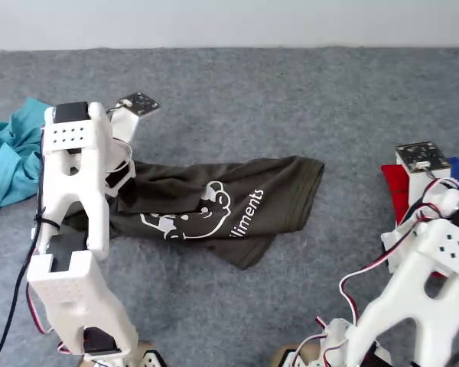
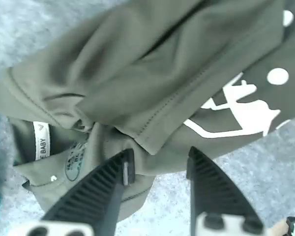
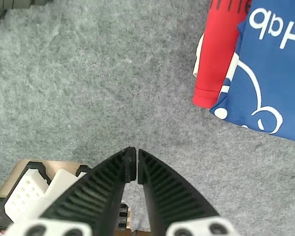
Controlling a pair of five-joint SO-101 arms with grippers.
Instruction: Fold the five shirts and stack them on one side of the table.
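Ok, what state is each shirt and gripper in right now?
olive shirt: rumpled, partly folded over itself.
teal shirt: crumpled.
red shirt: flat, partly covered.
blue shirt: flat, lying over the red shirt.
left gripper: open, over the olive shirt's collar end.
right gripper: shut, empty.

The left gripper (image 2: 160,160) is held with its jaws spread apart, while the right gripper (image 3: 136,153) is held pointing down with its jaws pressed together.

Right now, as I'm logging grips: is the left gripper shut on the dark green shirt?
No: the left gripper stands open, jaws apart over the dark green shirt.
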